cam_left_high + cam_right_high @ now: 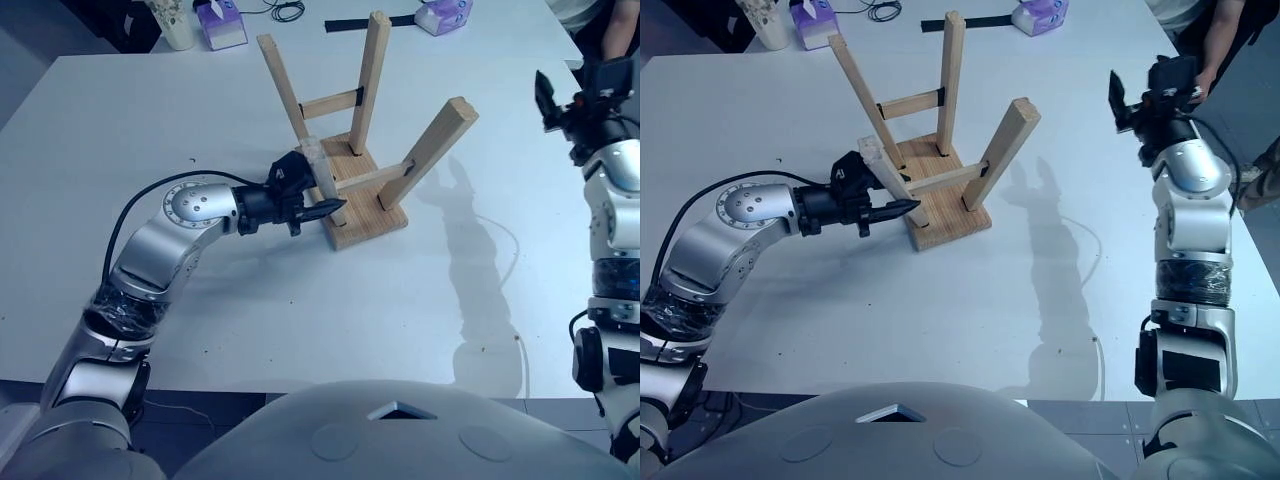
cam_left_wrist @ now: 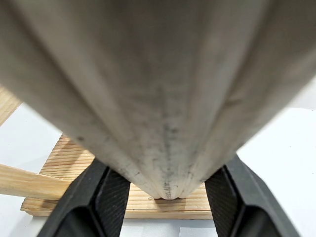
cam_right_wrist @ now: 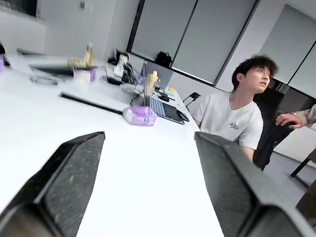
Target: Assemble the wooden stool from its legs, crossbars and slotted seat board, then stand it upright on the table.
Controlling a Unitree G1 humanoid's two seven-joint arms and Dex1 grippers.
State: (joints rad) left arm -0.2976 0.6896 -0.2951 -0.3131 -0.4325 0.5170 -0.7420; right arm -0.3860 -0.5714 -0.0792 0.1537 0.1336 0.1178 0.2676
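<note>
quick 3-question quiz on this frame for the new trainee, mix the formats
1. True or false: the stool stands upright on its legs.
2. Which gripper is clamped on a leg? A. left gripper B. right gripper C. neither
3. Fill in: the right gripper's fingers are ____.
Key: 1. False: it is upside down, seat flat on the table. 2. A. 3. open, with nothing between them.
</note>
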